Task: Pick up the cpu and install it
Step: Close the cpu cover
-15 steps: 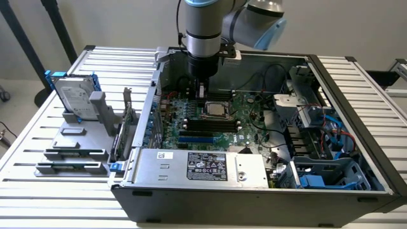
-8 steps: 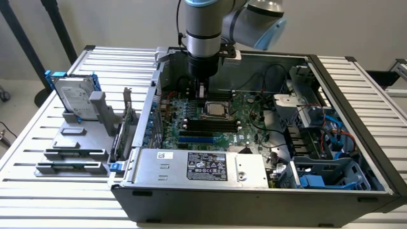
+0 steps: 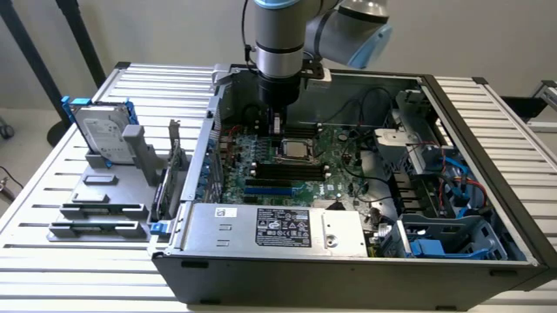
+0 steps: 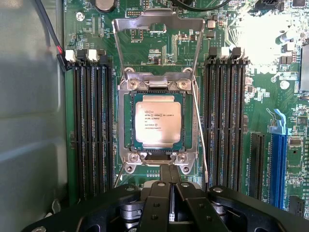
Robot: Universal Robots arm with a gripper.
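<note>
The cpu [image 4: 158,118], a flat square chip with a silvery top, lies flat in its socket on the green motherboard [image 4: 260,92]. The socket's metal load plate [image 4: 157,23] stands swung open beyond it. In the exterior view the cpu [image 3: 296,149] sits mid-board inside the open computer case [image 3: 348,261]. My gripper [image 3: 276,125] hangs inside the case just above the board, beside the socket. In the wrist view the gripper [image 4: 170,170] is shut, its two black fingers pressed together with nothing between them, tips near the socket's edge and apart from the chip.
Black memory slots [image 4: 91,130] flank the socket on both sides, and a blue expansion slot [image 4: 279,159] lies further out. A silver hard drive with blue bracket [image 3: 103,134] stands on a grey holder [image 3: 104,195] outside the case. The power supply [image 3: 278,227] fills the case's near side.
</note>
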